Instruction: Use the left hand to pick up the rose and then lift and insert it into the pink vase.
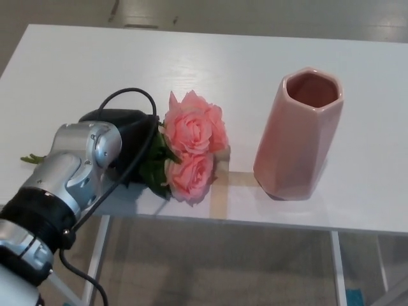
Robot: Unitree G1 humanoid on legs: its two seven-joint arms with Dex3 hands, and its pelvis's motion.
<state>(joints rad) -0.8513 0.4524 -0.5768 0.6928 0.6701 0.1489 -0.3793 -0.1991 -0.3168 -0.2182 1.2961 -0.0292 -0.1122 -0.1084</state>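
Head view: left hand (pixel 124 124) covered the stem of the rose (pixel 189 143), grip impossible to tell; rose lay unlifted on table (pixel 210 70), pink vase (pixel 296 137) empty.

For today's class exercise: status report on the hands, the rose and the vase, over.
Left hand over the rose's leaves, grip hidden; right hand not in view. Rose lying on the table. Pink vase upright, mouth open, nothing between them.

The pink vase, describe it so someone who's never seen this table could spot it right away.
On the white table, look toward the robot's right side, near the front edge. The vase stands upright there, apart from the rose lying to its left. It is the only tall thing: glossy pink, flat-sided, with an open mouth.
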